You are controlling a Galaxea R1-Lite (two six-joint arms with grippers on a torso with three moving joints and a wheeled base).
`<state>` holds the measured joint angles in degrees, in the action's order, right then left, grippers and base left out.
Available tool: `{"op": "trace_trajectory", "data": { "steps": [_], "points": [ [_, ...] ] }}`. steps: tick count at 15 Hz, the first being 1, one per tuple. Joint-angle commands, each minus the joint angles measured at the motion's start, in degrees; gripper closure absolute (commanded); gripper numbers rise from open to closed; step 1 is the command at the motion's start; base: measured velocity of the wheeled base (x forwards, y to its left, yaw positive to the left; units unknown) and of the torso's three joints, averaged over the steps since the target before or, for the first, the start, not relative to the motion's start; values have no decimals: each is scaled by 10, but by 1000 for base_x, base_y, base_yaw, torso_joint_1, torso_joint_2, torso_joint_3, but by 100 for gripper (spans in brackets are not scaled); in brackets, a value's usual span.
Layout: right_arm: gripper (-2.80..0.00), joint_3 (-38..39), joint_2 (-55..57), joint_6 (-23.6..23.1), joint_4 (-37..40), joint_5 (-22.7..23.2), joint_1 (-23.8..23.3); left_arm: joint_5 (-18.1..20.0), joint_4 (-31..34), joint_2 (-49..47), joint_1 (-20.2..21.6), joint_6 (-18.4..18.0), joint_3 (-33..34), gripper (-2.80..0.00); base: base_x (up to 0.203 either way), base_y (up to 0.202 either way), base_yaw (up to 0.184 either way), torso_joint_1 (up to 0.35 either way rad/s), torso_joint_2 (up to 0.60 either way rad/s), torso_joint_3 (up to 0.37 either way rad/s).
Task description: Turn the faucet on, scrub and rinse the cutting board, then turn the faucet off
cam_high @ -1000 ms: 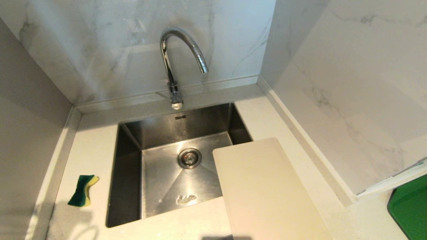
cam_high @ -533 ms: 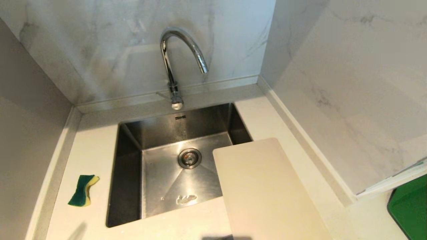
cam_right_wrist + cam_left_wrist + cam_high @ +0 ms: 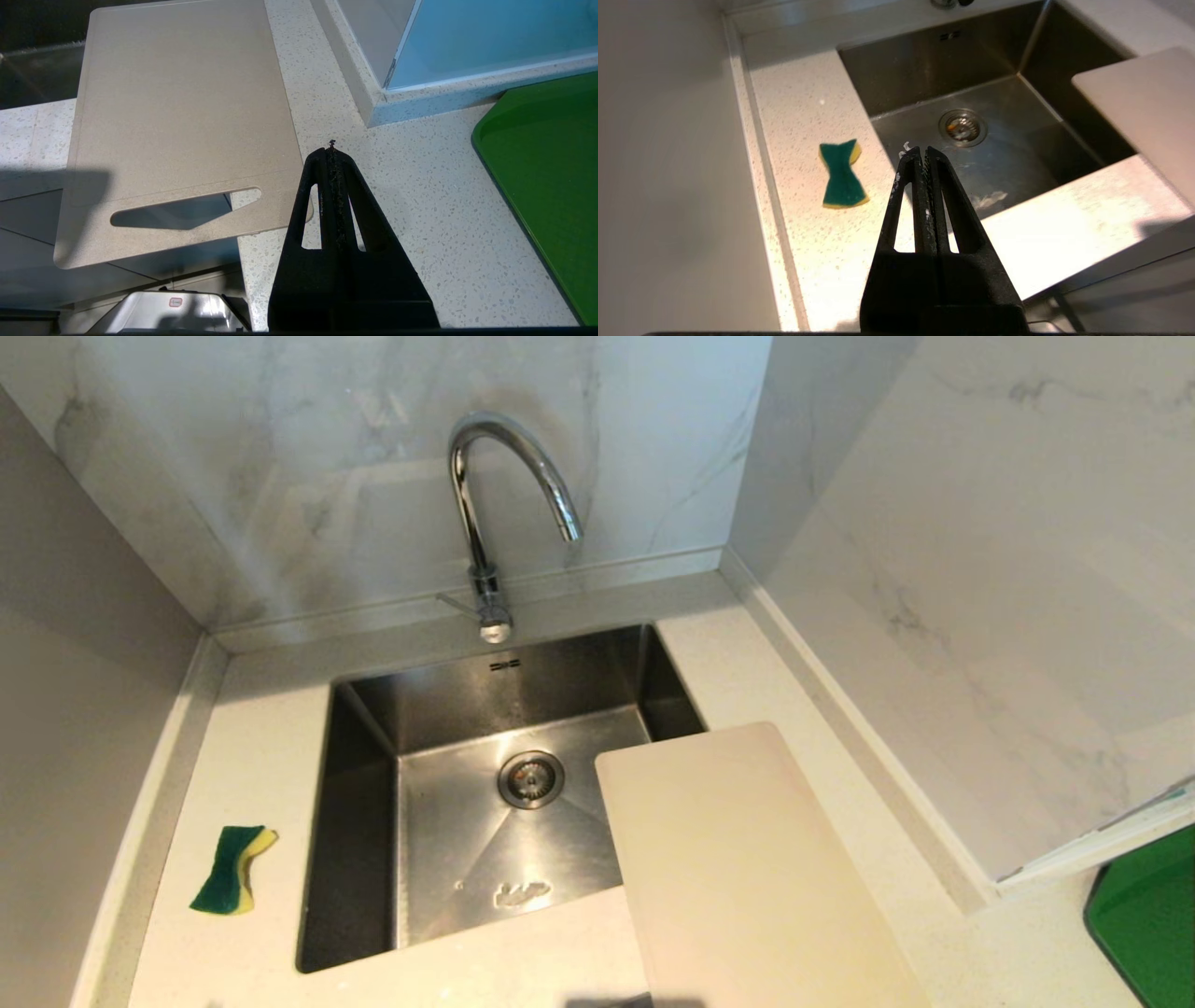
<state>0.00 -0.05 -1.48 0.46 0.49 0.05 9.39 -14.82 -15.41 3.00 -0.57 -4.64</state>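
The chrome gooseneck faucet (image 3: 485, 523) stands behind the steel sink (image 3: 359, 821), and no water runs from its spout. The cream cutting board (image 3: 747, 868) lies on the counter right of the sink, one corner over the basin; its slot handle (image 3: 182, 212) hangs past the counter's front edge. Neither arm shows in the head view. My left gripper (image 3: 924, 150) is shut and empty, held above the counter's front edge at the sink's near-left corner. My right gripper (image 3: 331, 148) is shut and empty, over the counter just right of the board's handle end.
A green and yellow sponge (image 3: 231, 868) lies on the counter left of the sink. A bright green tray (image 3: 1148, 915) sits at the far right. Marble walls close in the back and the right, and a plain wall the left. White foam patches (image 3: 523, 894) lie on the sink floor.
The shadow at the near-left corner of the counter has shrunk and slid out of the head view. Faucet, board and sponge have not moved.
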Motion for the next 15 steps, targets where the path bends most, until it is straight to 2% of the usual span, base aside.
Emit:
{"op": "trace_trajectory", "data": {
  "steps": [1,3,6,7,8,9,10,15],
  "points": [
    [0,1,0,0,0,0,0,-1,-21,9,-5,1,48,0,0,0,0,0,0,0],
    [0,1,0,0,0,0,0,-1,29,35,-29,1,48,0,0,0,0,0,0,0],
    [0,1,0,0,0,0,0,-11,96,112,-33,-2,43,0,0,0,0,0,0,0],
    [0,0,0,0,0,0,0,-18,117,134,-33,-4,40,0,0,0,0,0,0,0],
    [0,1,0,0,0,0,0,-46,140,150,-32,-10,37,0,0,0,0,0,0,0],
    [0,1,0,0,0,-1,0,-78,151,154,-32,-18,42,0,0,0,0,0,0,0],
    [0,1,0,0,0,-1,0,-94,155,155,-31,-14,47,0,0,0,0,0,0,0],
    [0,1,0,18,-1,-4,0,-94,151,155,-33,7,48,0,0,0,0,0,0,0]
  ]
}}
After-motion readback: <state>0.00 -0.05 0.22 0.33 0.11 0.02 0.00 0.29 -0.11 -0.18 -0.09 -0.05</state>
